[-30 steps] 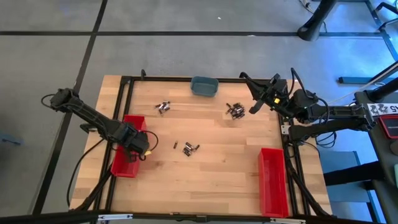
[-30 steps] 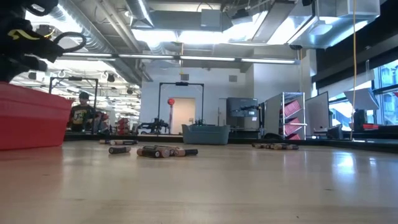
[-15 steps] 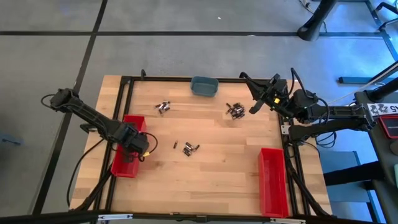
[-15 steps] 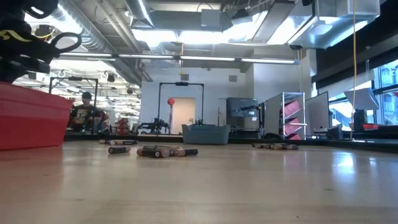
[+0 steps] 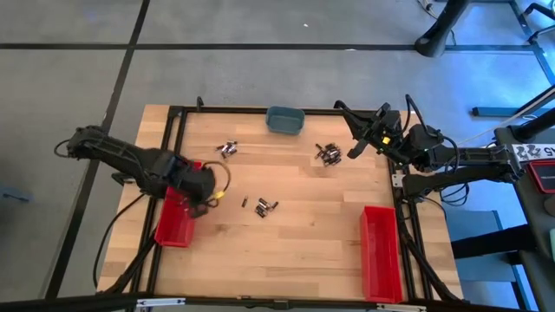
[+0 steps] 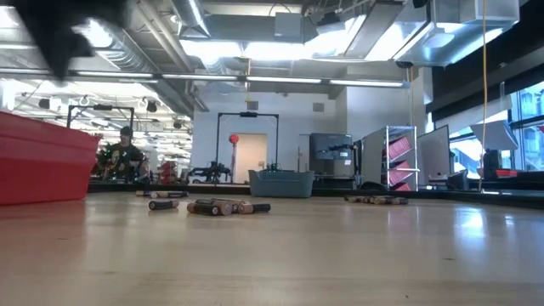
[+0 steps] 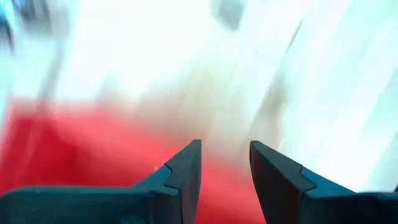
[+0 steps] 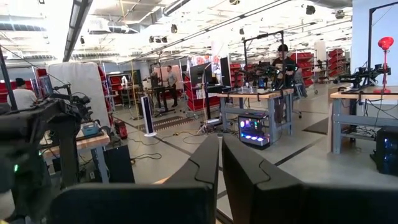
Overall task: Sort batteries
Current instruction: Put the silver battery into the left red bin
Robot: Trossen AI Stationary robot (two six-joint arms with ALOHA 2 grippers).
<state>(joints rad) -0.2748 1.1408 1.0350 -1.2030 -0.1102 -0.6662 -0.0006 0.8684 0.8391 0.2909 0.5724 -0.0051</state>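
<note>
The batteries lie on the wooden table in three small heaps: far left [image 5: 228, 149], far right [image 5: 328, 154] and middle [image 5: 263, 206]; the low view shows them as a row [image 6: 225, 206]. My left gripper [image 5: 206, 196] hangs over the far right corner of the left red bin [image 5: 176, 221], pointing down. In its wrist view it [image 7: 225, 167] is open with nothing between the fingers, the bin's red a blur below. My right gripper [image 5: 354, 149] waits raised by the table's far right corner, shut [image 8: 221, 163] and empty.
A second red bin [image 5: 380, 251] stands along the right edge near the front. A grey-blue dish [image 5: 284, 120] sits at the middle of the far edge. A black frame [image 5: 173, 121] rims the table. People stand in the room beyond it.
My left gripper has risen from just above the left red bin and swung a little toward the far edge and the table's middle, turning as it went. In the low view it has climbed almost out of the picture's top left. The batteries have kept still.
</note>
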